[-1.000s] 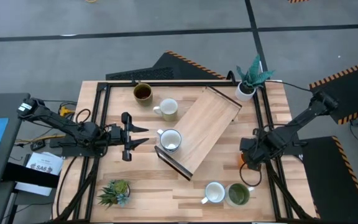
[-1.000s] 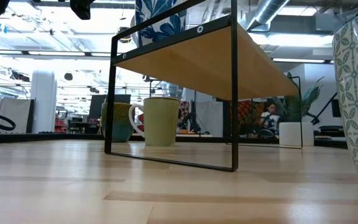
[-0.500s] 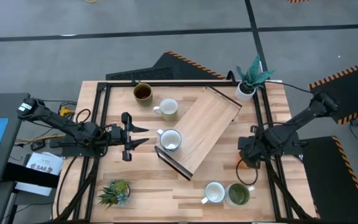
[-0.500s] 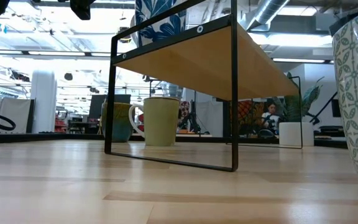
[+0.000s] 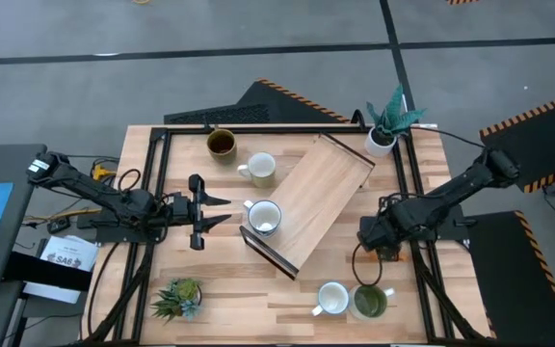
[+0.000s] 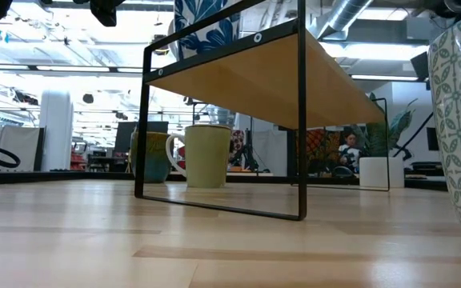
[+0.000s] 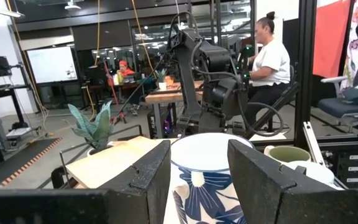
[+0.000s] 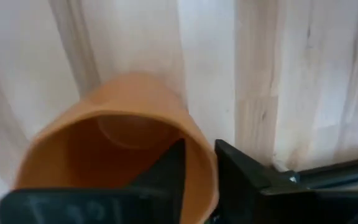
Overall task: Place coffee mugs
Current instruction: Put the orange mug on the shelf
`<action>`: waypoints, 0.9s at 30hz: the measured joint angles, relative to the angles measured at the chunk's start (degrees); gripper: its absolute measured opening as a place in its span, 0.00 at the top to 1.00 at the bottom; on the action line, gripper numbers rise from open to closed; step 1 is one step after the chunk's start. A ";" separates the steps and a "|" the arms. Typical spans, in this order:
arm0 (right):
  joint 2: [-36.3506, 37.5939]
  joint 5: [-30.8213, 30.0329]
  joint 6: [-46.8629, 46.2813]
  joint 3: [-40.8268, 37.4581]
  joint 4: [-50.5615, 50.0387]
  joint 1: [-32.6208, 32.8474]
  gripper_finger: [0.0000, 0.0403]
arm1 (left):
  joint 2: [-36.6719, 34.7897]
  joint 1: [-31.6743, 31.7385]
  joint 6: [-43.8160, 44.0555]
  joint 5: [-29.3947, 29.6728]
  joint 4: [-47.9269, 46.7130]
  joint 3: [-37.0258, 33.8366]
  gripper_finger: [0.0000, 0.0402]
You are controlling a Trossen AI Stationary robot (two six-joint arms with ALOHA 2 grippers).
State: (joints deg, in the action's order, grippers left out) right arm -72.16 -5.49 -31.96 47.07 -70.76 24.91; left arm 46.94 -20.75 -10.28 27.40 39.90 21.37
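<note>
Gripping orange mug point(image 8: 114, 146), right hand point(image 8: 197, 168)

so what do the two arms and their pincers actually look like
Both arms are dark, near-black jointed links with black cables trailing off the table sides. The left pincer has two long flat black fingers. The right pincer is equally dark, with blocky black fingers.

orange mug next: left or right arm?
Right. The right gripper is already closing on the orange mug, one finger inside the rim, near the table's right side. The left gripper is open to the left of the wooden shelf, facing the blue-patterned white mug.
</note>
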 joint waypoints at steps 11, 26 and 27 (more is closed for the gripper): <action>3.97 3.94 -1.19 3.43 -4.18 -3.45 0.91 | 0.00 0.00 0.00 0.00 0.04 0.00 0.63; -8.49 -0.21 6.24 48.07 -13.46 -7.82 0.91 | 0.00 0.90 -0.02 -0.01 0.63 0.00 0.63; -10.55 -0.97 7.57 51.00 -13.24 -8.03 0.91 | 0.00 0.90 -0.02 -0.01 0.63 0.00 0.63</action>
State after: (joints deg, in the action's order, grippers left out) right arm -82.71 -6.46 -24.39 98.07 -84.00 16.88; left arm 46.94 -19.86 -10.31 27.38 40.53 21.37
